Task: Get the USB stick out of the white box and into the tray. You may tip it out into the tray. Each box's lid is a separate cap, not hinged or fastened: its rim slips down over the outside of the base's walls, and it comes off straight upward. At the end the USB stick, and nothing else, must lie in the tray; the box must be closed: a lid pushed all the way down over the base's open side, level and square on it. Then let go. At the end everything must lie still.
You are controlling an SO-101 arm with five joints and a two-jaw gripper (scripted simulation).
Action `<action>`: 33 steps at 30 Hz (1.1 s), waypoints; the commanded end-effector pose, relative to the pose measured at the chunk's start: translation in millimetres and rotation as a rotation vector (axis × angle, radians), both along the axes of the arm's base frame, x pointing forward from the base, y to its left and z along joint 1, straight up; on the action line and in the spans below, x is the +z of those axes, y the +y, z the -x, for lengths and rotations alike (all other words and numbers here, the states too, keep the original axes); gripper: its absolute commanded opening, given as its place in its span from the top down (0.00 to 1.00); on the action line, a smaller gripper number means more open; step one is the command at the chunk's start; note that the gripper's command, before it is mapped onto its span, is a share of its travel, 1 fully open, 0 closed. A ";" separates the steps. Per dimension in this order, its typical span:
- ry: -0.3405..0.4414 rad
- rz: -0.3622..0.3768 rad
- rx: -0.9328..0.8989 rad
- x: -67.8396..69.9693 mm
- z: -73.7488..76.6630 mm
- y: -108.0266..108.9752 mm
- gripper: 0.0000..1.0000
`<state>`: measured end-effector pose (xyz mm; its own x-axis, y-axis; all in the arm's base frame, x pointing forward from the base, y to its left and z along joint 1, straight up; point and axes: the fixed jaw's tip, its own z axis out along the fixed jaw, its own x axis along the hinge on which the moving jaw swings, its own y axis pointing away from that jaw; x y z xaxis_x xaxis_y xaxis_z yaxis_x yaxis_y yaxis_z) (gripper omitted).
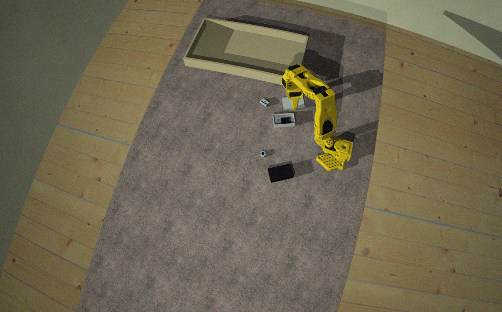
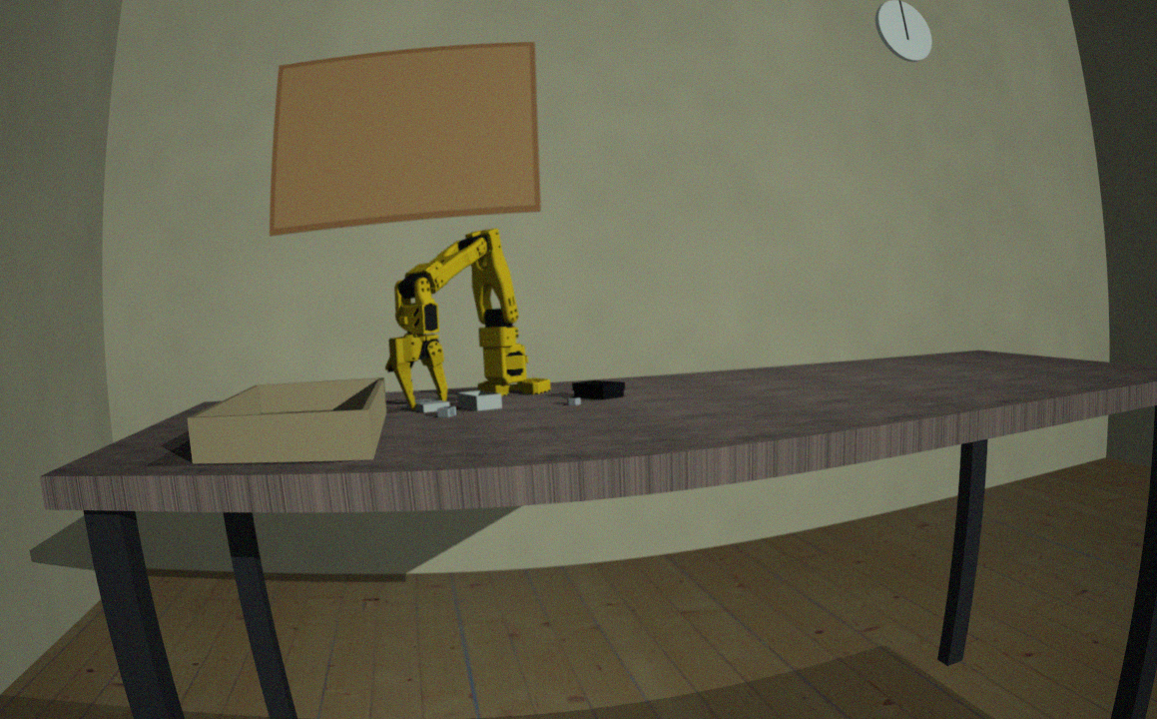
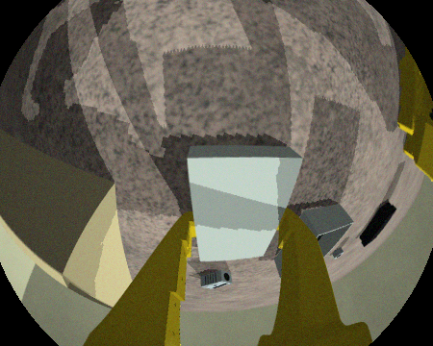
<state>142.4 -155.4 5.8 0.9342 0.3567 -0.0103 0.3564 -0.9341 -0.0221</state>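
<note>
Clamping the lid (image 1: 286, 104) (image 2: 432, 406) (image 3: 233, 192) between the jaws of the gripper (image 1: 293, 104) (image 2: 428, 403) (image 3: 238, 214), was probably setting it aside, exposing the USB stick (image 1: 285, 120) inside the white box (image 1: 283, 125) (image 2: 480, 401) (image 3: 324, 222) beside them.

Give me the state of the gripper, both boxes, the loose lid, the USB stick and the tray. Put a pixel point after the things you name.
Gripper (image 1: 293, 102) (image 2: 428, 402) (image 3: 238, 223): shut on the white lid
White lid (image 1: 286, 103) (image 2: 431, 407) (image 3: 236, 192): off its box
White box (image 1: 284, 125) (image 2: 480, 401) (image 3: 324, 218): open, upright
USB stick (image 1: 284, 120): inside the white box
Black box (image 1: 280, 173) (image 2: 598, 389) (image 3: 378, 223): looks closed
Tray (image 1: 233, 70) (image 2: 283, 439) (image 3: 106, 231): open-topped, nothing visible inside
</note>
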 end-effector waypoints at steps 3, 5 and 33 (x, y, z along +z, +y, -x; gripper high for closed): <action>-0.017 0.017 0.003 2.5 -1.0 -3.5 0.75; -0.017 0.017 0.003 2.5 -1.0 -3.5 0.75; -0.017 0.017 0.003 2.5 -1.0 -3.5 0.72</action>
<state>142.4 -155.4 5.8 0.9342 0.3567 -0.0102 0.3564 -0.9341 -0.0221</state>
